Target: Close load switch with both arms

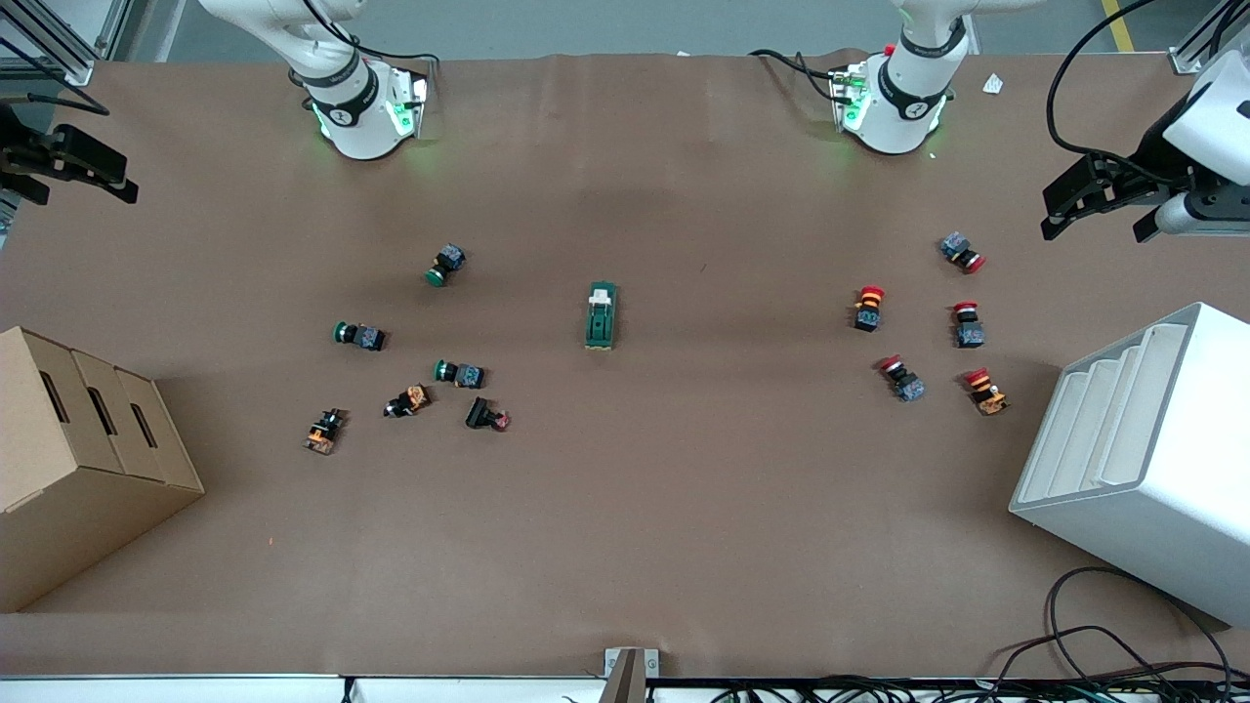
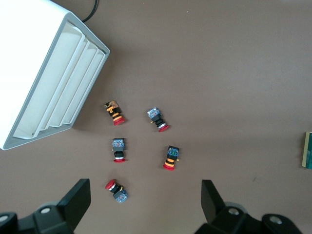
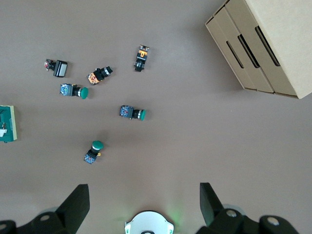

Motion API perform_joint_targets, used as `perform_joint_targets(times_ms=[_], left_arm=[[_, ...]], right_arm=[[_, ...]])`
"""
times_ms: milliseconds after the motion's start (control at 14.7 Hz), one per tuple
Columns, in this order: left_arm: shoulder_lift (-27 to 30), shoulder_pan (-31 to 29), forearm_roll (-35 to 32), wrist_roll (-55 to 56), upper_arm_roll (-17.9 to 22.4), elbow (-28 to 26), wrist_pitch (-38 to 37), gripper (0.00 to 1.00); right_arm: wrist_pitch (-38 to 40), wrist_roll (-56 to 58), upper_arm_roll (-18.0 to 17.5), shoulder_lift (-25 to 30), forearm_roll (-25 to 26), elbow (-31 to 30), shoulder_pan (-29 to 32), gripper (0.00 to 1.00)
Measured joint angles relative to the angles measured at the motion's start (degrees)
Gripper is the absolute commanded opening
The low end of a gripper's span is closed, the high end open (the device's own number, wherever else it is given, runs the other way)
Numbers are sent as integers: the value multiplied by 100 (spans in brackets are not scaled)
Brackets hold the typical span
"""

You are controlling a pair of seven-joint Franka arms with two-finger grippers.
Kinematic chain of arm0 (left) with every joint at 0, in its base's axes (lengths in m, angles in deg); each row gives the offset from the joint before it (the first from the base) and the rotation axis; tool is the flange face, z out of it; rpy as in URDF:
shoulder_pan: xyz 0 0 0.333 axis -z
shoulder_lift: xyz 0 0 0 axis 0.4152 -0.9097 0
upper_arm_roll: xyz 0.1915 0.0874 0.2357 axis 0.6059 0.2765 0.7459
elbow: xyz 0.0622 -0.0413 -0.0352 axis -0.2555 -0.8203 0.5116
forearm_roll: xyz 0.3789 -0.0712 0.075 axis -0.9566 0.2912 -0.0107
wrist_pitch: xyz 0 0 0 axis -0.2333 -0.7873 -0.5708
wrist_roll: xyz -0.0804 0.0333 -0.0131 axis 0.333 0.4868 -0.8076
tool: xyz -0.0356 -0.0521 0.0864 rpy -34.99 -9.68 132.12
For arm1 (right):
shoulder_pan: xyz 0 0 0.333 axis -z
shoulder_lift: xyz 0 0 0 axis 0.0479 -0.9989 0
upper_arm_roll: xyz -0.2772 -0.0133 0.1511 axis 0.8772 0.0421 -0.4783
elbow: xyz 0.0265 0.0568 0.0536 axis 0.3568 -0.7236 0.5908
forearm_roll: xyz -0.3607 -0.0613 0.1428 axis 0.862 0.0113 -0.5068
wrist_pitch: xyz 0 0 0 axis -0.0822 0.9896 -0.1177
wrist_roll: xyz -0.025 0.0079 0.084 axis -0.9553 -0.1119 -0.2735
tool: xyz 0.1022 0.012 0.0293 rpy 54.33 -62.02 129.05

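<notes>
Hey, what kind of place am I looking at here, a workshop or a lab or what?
Probably a robotics lab bench set up for sorting or assembly trials: a paper-covered table, scattered push buttons around a load switch, a white bin and a beige drawer cabinet at the ends. Both grippers hang open at the sides.
</notes>
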Motion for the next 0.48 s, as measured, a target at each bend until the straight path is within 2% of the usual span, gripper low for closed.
perform_joint_targets(times_ms=[477], left_arm=[[-56, -1, 0, -3, 0, 42, -3, 100]], right_arm=[[-1, -100, -4, 0, 0, 0, 0, 100]])
